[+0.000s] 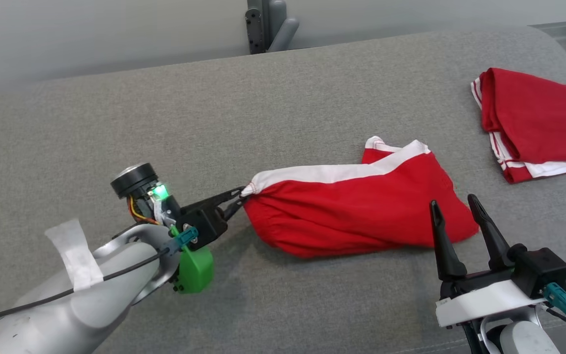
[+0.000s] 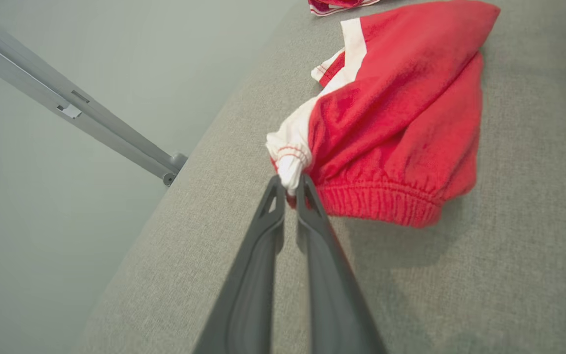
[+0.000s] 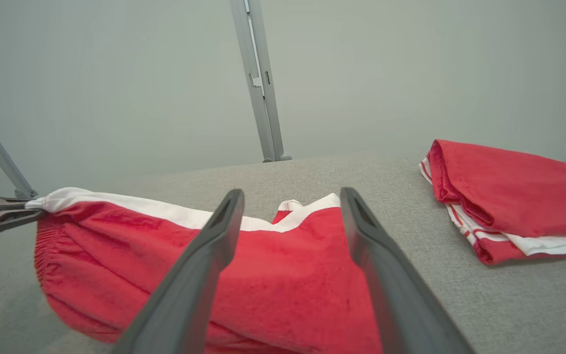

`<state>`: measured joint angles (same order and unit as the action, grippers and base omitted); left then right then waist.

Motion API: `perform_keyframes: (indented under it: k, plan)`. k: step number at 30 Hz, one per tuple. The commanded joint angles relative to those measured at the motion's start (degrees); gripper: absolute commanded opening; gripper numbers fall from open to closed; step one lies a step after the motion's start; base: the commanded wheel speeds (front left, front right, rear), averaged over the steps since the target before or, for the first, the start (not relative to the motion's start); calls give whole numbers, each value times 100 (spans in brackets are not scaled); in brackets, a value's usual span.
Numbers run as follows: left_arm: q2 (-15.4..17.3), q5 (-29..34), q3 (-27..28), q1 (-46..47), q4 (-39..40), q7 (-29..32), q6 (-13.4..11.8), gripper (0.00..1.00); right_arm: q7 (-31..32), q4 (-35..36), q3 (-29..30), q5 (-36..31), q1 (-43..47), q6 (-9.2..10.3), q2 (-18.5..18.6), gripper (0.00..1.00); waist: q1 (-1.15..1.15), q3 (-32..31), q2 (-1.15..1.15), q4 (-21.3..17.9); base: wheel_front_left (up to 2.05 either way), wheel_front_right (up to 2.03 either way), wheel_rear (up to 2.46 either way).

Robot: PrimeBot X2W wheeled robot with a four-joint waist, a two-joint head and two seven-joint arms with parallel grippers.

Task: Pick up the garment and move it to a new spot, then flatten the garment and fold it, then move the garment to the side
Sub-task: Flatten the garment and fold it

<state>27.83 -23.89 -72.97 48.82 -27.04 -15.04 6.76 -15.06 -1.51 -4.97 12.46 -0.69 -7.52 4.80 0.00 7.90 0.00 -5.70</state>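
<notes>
The garment [image 1: 356,211] is a pair of red shorts with a white side stripe, bunched on the grey fabric surface [image 1: 263,108]. My left gripper [image 1: 238,197] is shut on its white-trimmed waistband corner, which looks lifted and pulled taut to the left. In the left wrist view the two fingers pinch that white corner of the garment [image 2: 391,123], left gripper [image 2: 290,184]. My right gripper [image 1: 454,202] stands open just in front of the garment's right end, nothing between its fingers. In the right wrist view the garment [image 3: 288,275] lies beyond the spread right gripper [image 3: 290,195].
A folded red jersey [image 1: 538,123] with white trim lies at the far right of the surface; the folded red jersey [image 3: 514,191] is right of my right gripper. A grey post [image 1: 266,24] rises behind the surface's far edge.
</notes>
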Motion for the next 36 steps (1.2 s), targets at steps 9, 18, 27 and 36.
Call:
perform_keyframes:
  k: [9, 18, 27, 36]
  plan:
    - [149, 120, 548, -642, -309, -12, -541, 51, -20, -68, -125, 25, -64, 7, 207, 100, 0, 165, 0, 428, 0, 0, 0]
    - [-63, -357, 1627, -1651, 64, -12, -856, 100, -20, -298, -325, 294, -241, 7, 593, 100, 0, 122, 0, 666, 0, 0, 0]
    - [-753, -2284, 3351, -2736, 139, 44, -574, 100, -20, -435, -356, 381, -202, 7, 731, 100, 0, -72, 0, 881, 0, 0, 0]
    - [-1146, -3671, 3932, -2591, -338, 845, -265, 100, -20, -981, -578, 936, -561, 7, 722, 100, 0, -118, 0, 678, 0, 0, 0]
